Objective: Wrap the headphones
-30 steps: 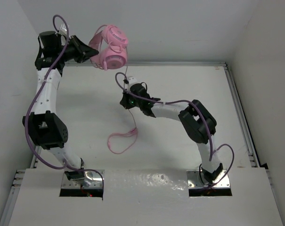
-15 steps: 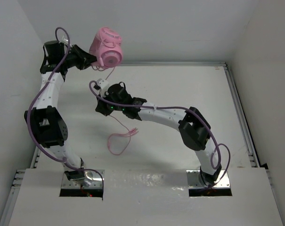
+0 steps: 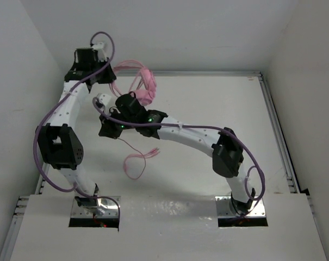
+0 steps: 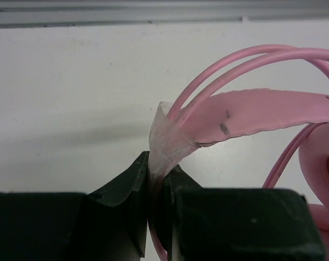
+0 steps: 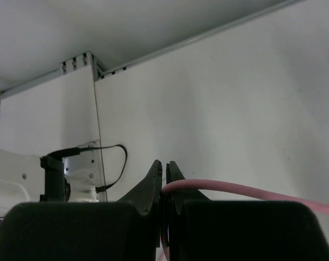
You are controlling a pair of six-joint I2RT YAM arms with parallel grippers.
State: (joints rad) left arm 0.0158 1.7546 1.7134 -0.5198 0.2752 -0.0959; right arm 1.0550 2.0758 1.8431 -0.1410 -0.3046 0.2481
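The pink headphones (image 3: 147, 87) hang near the table's back edge, partly hidden behind my right wrist. My left gripper (image 3: 111, 76) is shut on the pale end of their thin headband (image 4: 262, 111); one earcup (image 4: 323, 163) shows at the right edge of the left wrist view. The left gripper (image 4: 157, 163) pinches that end tightly. My right gripper (image 3: 107, 129) sits just in front of the headphones, left of centre. It (image 5: 164, 168) is shut on the thin pink cord (image 5: 235, 188). The cord's loose end lies in a loop (image 3: 136, 163) on the table.
A raised rail (image 3: 208, 73) runs along the back edge and another (image 3: 275, 130) down the right side. White walls close in on the left, back and right. Purple robot cables (image 3: 197, 125) trail along both arms. A mounting plate with a black wire (image 5: 82, 163) shows in the right wrist view.
My left arm has swung the headphones down and to the right, toward the table's back edge. My right gripper has carried the cord leftward, ending under the headphones.
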